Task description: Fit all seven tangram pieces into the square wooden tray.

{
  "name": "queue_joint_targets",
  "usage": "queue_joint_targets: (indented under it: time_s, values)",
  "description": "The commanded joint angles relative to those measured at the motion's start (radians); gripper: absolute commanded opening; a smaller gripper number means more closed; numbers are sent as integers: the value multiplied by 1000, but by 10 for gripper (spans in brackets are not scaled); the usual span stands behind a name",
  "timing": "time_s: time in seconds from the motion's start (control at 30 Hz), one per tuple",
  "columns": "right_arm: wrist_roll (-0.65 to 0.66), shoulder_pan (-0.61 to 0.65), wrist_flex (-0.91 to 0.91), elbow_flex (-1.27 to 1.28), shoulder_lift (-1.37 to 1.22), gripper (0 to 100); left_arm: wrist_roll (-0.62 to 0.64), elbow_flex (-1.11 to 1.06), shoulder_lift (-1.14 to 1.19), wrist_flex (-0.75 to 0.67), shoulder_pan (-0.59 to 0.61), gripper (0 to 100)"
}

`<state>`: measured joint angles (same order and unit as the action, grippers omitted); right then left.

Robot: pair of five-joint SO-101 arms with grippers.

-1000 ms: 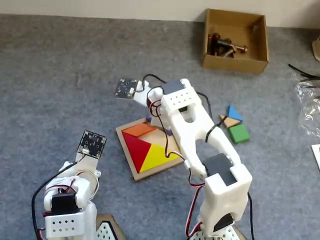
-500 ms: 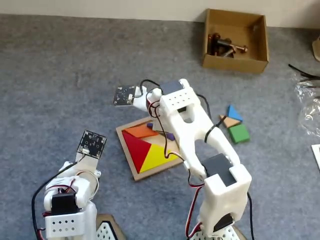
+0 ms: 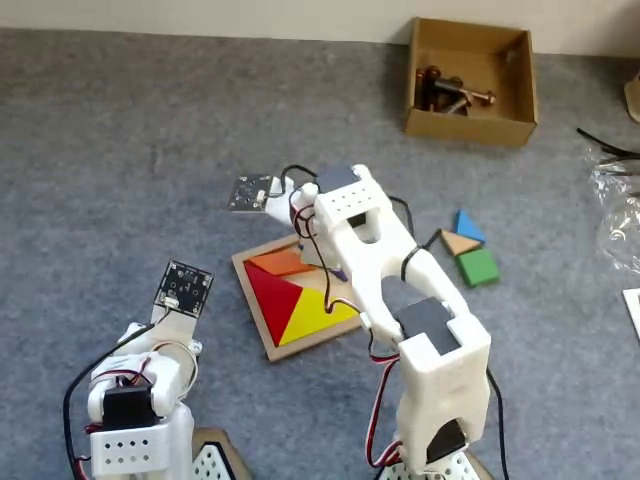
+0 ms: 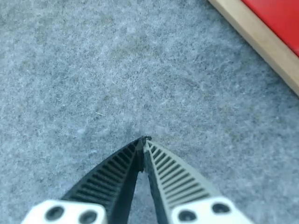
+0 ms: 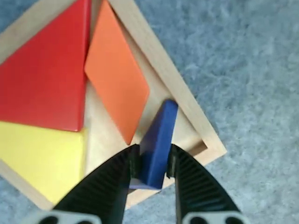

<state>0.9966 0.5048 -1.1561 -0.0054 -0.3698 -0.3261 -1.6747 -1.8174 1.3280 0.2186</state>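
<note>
Right gripper (image 5: 152, 156) is part open around the dark blue wooden piece (image 5: 159, 133), which stands on edge. The piece's far end dips into the bare corner of the square wooden tray (image 5: 175, 91), just beside the tip of the orange parallelogram (image 5: 114, 79); I can't tell if it's touching the tray floor. In the high view the tray sits just left of centre frame. The large red triangle (image 5: 46, 79) and large yellow triangle (image 5: 37, 154) lie flat inside. The piece is upright, so I don't just leave it, since it would likely tip against the rim or onto the orange one. I'd grip it, roll the wrist to lay it toward flat, far edge low against the rim, come down slowly, release, then nudge it into the corner. Main risk is shoving the orange parallelogram out of line. Edge-on I can't read the blue piece's outline, so the fit is a guess. Left gripper (image 4: 144, 142) is closed on nothing over grey carpet (image 4: 93, 70) beside the tray edge, out of the way. Green square (image 3: 478, 267), light blue triangle (image 3: 468, 226) and tan triangle (image 3: 458, 243) lie right of centre, well apart from the tray.
</note>
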Motion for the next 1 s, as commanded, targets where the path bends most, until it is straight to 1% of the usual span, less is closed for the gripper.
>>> queue_joint_targets:
  time_s: [0.0, 0.43, 0.63, 0.73, 0.83, 0.97]
  values:
    - [-8, 2, 13, -97, 12, 95, 11, -21, -10, 8, 4, 14]
    - [-8, 1, 8, -120, 15, 95, 11, -21, -10, 8, 4, 14]
    - [-11, -42, 4, -122, 18, 95, 11, -21, -10, 8, 4, 14]
    - [-92, -65, -18, -122, 21, 95, 11, -21, -10, 8, 4, 14]
    - [-106, -77, -39, -133, 64, 92, 11, -21, -10, 8, 4, 14]
    - [-107, -82, -120, -130, 142, 91, 11, -21, -10, 8, 4, 14]
